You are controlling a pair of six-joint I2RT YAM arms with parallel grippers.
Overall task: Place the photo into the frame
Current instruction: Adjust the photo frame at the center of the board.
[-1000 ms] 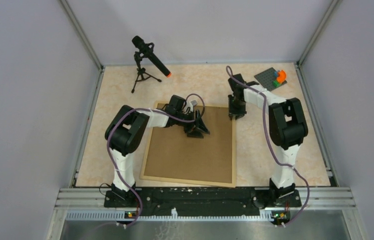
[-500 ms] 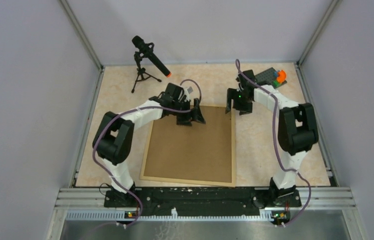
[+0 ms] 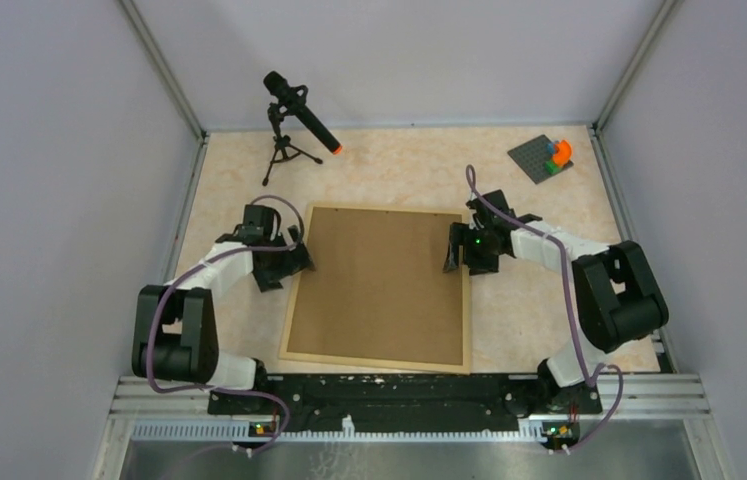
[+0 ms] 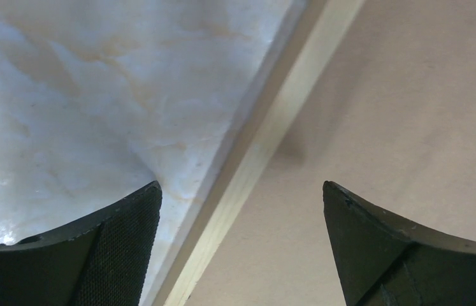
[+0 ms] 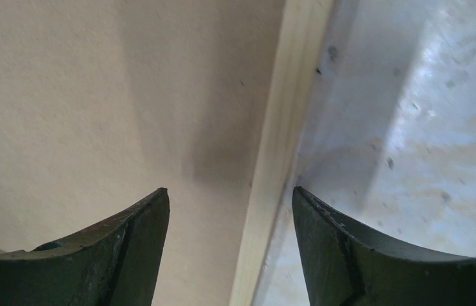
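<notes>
The frame (image 3: 467,322), thin light wood strips, lies flat mid-table with a plain brown backing board (image 3: 384,285) filling it. The photo is hidden. My left gripper (image 3: 285,262) sits low at the frame's left edge. In the left wrist view it (image 4: 241,191) is open and straddles the wood strip (image 4: 257,162), one finger over the table, the other over the board (image 4: 413,95). My right gripper (image 3: 457,252) is at the right edge, open (image 5: 229,191), straddling that strip (image 5: 286,108), with nothing held.
A black telescope on a small tripod (image 3: 297,115) stands at the back left. A grey plate with coloured bricks (image 3: 545,156) lies at the back right. Enclosure walls close in the marble table (image 3: 399,165) on three sides.
Both arms left the board's far edge. The left swung out to the frame's left side, the right came nearer along the right side. Both jaws opened wider.
</notes>
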